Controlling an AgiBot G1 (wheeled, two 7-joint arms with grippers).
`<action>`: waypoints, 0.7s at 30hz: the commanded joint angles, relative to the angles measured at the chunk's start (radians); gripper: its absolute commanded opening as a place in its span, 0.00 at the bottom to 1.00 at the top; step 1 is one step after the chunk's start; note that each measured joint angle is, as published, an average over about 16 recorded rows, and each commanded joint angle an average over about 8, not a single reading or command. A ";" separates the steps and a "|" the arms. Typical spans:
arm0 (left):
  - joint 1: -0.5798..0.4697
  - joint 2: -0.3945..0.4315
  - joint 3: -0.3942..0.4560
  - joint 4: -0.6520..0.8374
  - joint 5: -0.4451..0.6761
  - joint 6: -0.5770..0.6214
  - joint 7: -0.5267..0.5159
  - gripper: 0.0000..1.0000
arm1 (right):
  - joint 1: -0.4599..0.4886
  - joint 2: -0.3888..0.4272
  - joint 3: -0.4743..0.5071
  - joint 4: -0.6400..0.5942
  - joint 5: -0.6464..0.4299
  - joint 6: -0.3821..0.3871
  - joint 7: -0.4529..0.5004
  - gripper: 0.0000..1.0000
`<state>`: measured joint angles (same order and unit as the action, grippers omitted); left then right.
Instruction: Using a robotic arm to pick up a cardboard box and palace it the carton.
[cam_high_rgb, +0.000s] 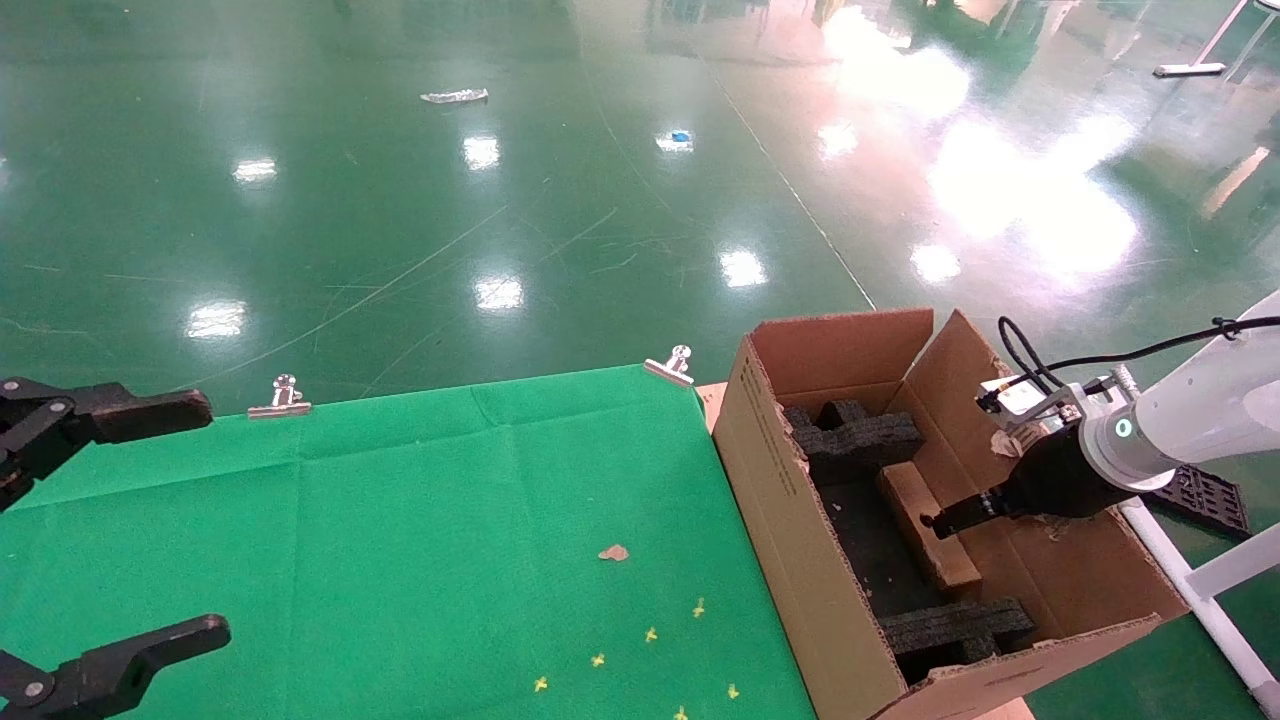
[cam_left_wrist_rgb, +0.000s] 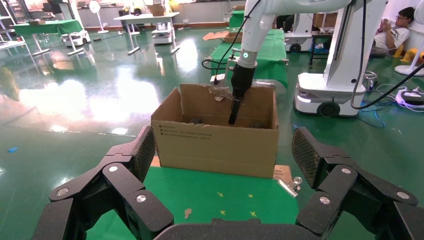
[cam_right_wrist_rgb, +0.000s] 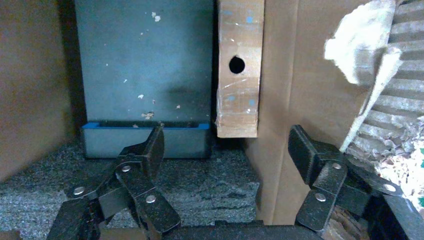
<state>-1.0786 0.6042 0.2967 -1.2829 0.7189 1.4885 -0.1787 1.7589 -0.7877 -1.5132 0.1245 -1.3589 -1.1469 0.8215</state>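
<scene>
The carton (cam_high_rgb: 790, 500) stands open at the right end of the green table, with black foam blocks (cam_high_rgb: 860, 435) inside. The small cardboard box (cam_high_rgb: 925, 525) lies inside it between the foam blocks, against the carton's right wall. The white robotic arm (cam_high_rgb: 1190, 410) reaches into the carton. My right gripper (cam_high_rgb: 940, 522) is open and empty just above the box. In the right wrist view the box (cam_right_wrist_rgb: 239, 70), with its round hole, lies beyond the open gripper (cam_right_wrist_rgb: 227, 135), apart from both fingers. My left gripper (cam_high_rgb: 215, 518) is open and empty over the table's left edge.
The green cloth (cam_high_rgb: 400, 520) is held by two metal clips (cam_high_rgb: 280, 400) (cam_high_rgb: 672, 368); a cardboard scrap (cam_high_rgb: 613, 552) and small yellow marks lie on it. A black tray (cam_high_rgb: 1205, 497) and a white tube frame stand right of the carton. The left wrist view shows the carton (cam_left_wrist_rgb: 215, 145).
</scene>
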 joint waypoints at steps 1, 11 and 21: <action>0.000 0.000 0.000 0.000 0.000 0.000 0.000 1.00 | 0.000 -0.001 0.001 -0.003 0.002 -0.001 -0.004 1.00; 0.000 0.000 0.001 0.000 0.000 0.000 0.000 1.00 | 0.215 0.041 0.034 0.051 0.029 -0.050 -0.074 1.00; 0.000 0.000 0.001 0.000 -0.001 -0.001 0.001 1.00 | 0.429 0.150 0.099 0.283 0.084 -0.062 -0.209 1.00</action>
<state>-1.0788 0.6037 0.2979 -1.2828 0.7181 1.4880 -0.1781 2.1641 -0.6404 -1.4139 0.3967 -1.2681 -1.2068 0.6320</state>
